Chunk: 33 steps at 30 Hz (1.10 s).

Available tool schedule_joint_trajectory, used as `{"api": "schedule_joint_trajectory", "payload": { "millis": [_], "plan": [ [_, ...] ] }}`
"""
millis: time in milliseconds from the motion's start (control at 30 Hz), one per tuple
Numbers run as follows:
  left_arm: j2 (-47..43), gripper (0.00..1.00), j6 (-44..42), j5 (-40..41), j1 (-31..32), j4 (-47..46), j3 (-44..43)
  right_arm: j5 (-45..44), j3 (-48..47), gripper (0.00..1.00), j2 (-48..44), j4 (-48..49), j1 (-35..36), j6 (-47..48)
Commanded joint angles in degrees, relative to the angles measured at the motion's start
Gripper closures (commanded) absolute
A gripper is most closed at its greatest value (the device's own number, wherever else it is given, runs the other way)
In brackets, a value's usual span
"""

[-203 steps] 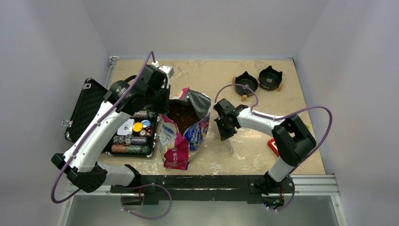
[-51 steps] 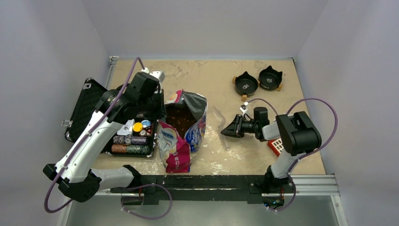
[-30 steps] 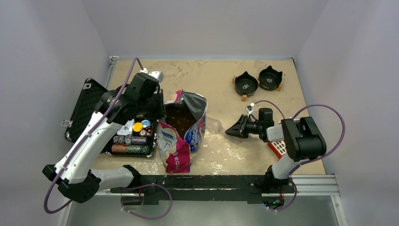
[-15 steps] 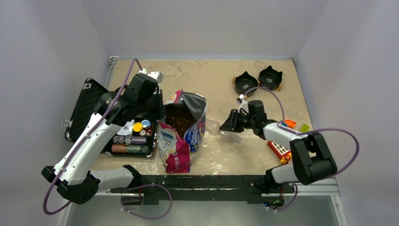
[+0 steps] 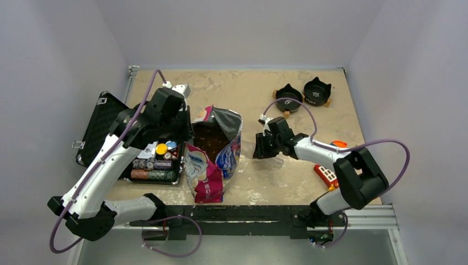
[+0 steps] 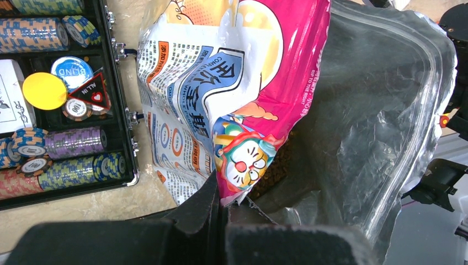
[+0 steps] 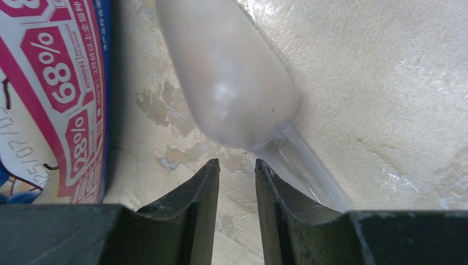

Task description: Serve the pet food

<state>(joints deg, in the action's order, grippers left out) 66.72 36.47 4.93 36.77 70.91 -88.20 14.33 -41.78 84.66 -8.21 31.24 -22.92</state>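
The pet food bag (image 5: 205, 175), pink, blue and white foil, stands open at mid-table with brown kibble (image 5: 212, 140) showing inside. My left gripper (image 5: 185, 130) is shut on the bag's left rim, and the wrist view shows the printed foil edge (image 6: 243, 165) pinched between the fingers, with kibble (image 6: 276, 172) just beyond. A clear plastic scoop (image 5: 248, 147) lies on the table right of the bag. My right gripper (image 5: 260, 149) hovers low over it, jaws a little apart. Nothing sits in the right gripper (image 7: 237, 165); the scoop's bowl (image 7: 232, 83) lies ahead and its handle (image 7: 309, 171) runs past the right finger.
Two black cat-ear bowls (image 5: 288, 98) (image 5: 317, 91) sit at the back right. An open black case of poker chips (image 5: 150, 165) lies left of the bag. A red toy (image 5: 325, 174) and an orange piece (image 5: 339, 144) lie near the right arm.
My right arm has risen slightly but is still just over the scoop beside the bag, and its jaws have parted a little. The left gripper and bag have stayed put.
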Motion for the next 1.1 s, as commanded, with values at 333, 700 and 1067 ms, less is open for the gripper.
{"api": "schedule_joint_trajectory", "payload": {
  "millis": [333,700,1067],
  "plan": [
    [-4.28,1.00,1.77,-3.57,0.32,-6.56,-0.62,-8.70,-3.35,0.65,-3.55,-4.28,2.49,2.53],
    [-4.37,1.00,1.68,-4.22,0.35,-6.88,-0.70,-9.85,-5.86,0.65,-3.02,-5.81,2.34,5.44],
    [-4.37,1.00,1.05,-4.67,0.34,-7.70,-0.74,-8.35,-8.94,0.65,6.08,-7.80,1.87,2.39]
  ]
}}
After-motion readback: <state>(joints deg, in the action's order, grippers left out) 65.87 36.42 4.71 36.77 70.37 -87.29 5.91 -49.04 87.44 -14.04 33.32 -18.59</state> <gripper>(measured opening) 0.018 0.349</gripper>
